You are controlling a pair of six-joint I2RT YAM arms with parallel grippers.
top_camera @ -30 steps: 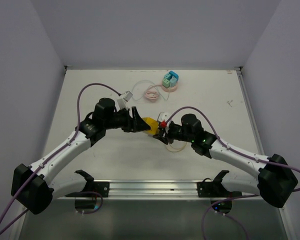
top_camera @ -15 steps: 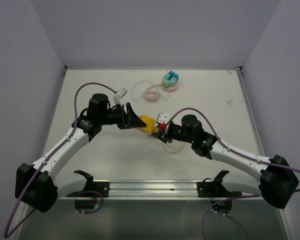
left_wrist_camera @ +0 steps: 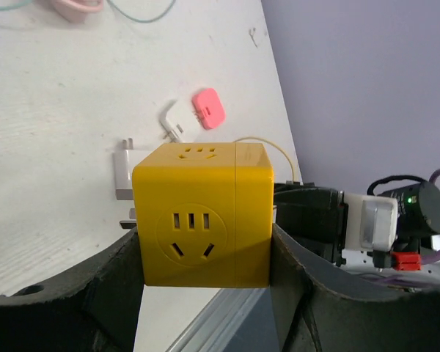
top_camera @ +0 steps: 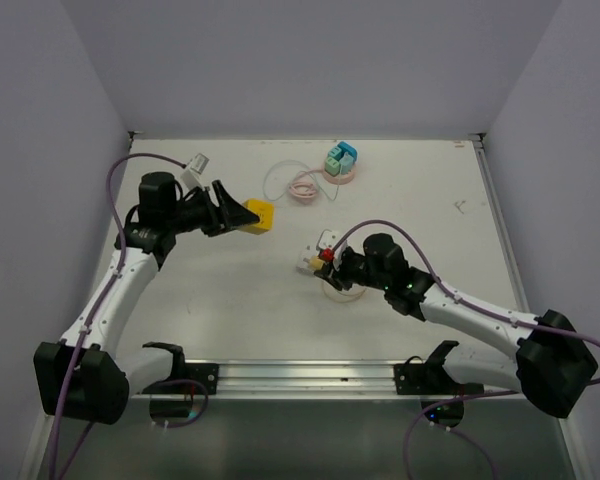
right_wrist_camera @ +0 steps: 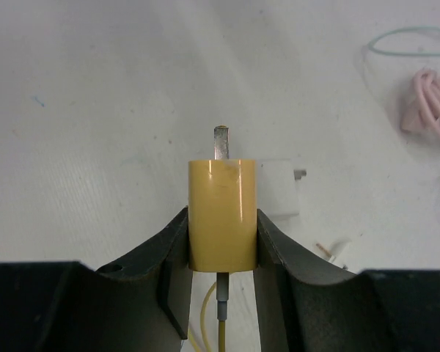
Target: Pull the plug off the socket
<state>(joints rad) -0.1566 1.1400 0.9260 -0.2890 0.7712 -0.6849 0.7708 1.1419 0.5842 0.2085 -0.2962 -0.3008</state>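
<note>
**A:** Why are we holding the two parts this far apart?

**B:** Looks like the pull is done. On the left, our left gripper (top_camera: 235, 214) is half spread, pinching the yellow socket cube (left_wrist_camera: 205, 216) by opposite sides over the bench (top_camera: 230, 300). The socket faces we can see are empty.

**A:** And the right?

**B:** Our right gripper (top_camera: 320, 263) is clamped on the yellow plug (right_wrist_camera: 221, 213) at mid-bench. The prong is bare, the cord trails behind, and it's well apart from the cube.
</note>
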